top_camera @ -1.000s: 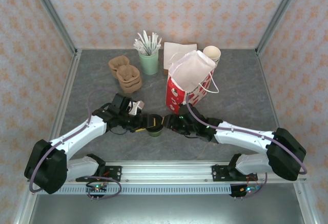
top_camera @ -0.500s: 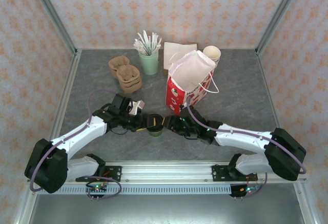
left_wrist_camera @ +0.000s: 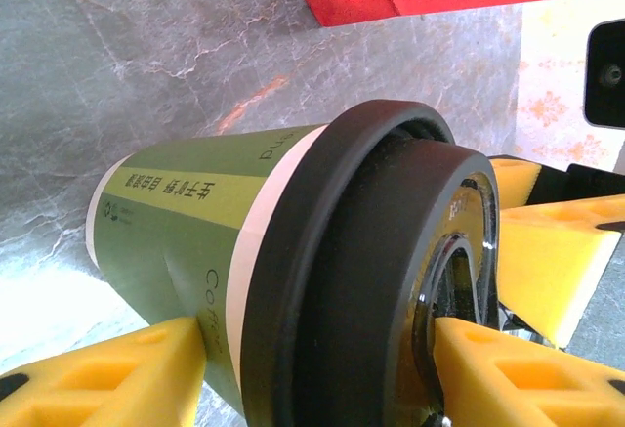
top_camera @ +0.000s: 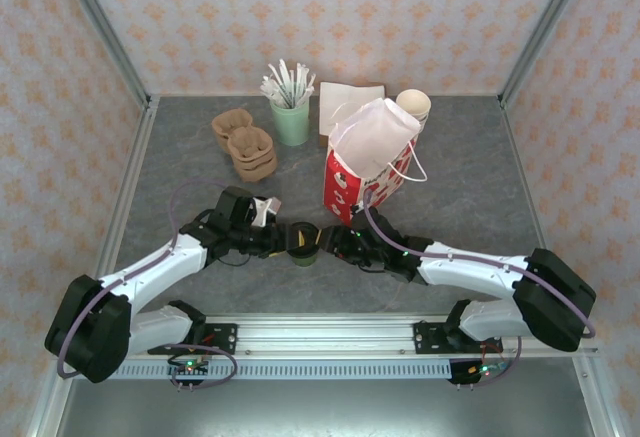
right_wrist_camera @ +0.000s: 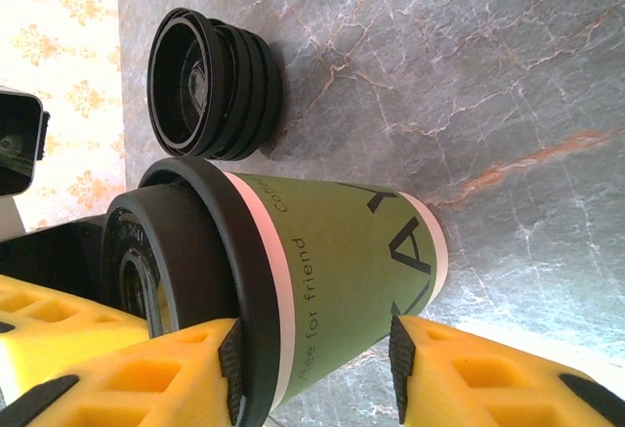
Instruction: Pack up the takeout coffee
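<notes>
Grey marble-look table (top_camera: 180,157), patterned walls around; a red-and-white paper bag (top_camera: 365,162) stands open at 1 o'clock from the coffee cup (top_camera: 303,242), which stands upright with its black lid (left_wrist_camera: 391,251) on, toward the table's 6 o'clock edge. At the cup's 9 o'clock sits the left gripper (left_wrist_camera: 312,368), at its 3 o'clock the right gripper (right_wrist_camera: 312,359), each with jaws part-way apart, one yellow finger by the lid, one by the green wall; true grip or not, cannot tell. Just beside the cup lies a stack of loose black lids (right_wrist_camera: 210,85).
</notes>
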